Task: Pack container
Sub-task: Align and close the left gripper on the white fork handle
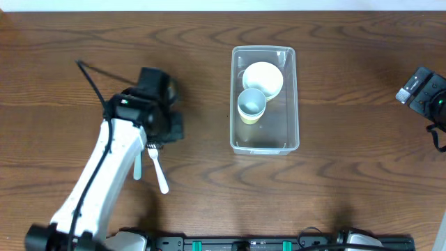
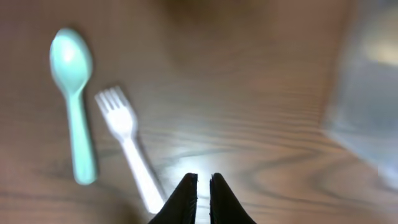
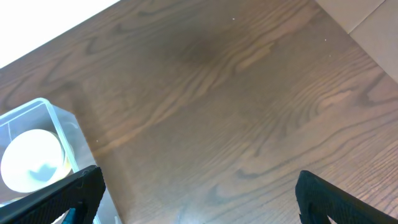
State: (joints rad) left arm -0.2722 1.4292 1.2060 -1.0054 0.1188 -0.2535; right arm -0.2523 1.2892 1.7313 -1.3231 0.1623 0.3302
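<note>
a dark wooden table (image 1: 348, 181) fills every view. the white left arm (image 1: 104, 174) reaches in from the near left edge, its black wrist ending left of the table's middle. the container (image 1: 268, 136), a clear rectangular tub with rounded corners, stands upright a little right of centre, its long side running away from the robot, well apart from both arms. the right gripper (image 3: 199, 177) sits at the far right edge of the table, its two black fingers spread wide at the corners of its wrist view with nothing between them, only bare wood and a corner of the container. the left gripper (image 2: 203, 183) has its dark fingers drawn almost together, just a thin sliver between the tips, and it holds nothing. a pale round bowl (image 1: 263, 78) lies in the far end of the container, and a small light cup (image 1: 251, 104) stands just beside it on the near side, touching or overlapping its edge. a white fork (image 2: 127, 149) lies on the wood by the left gripper, with a mint-green spoon (image 2: 74, 112) just beside it, both blurred in the left wrist view
</note>
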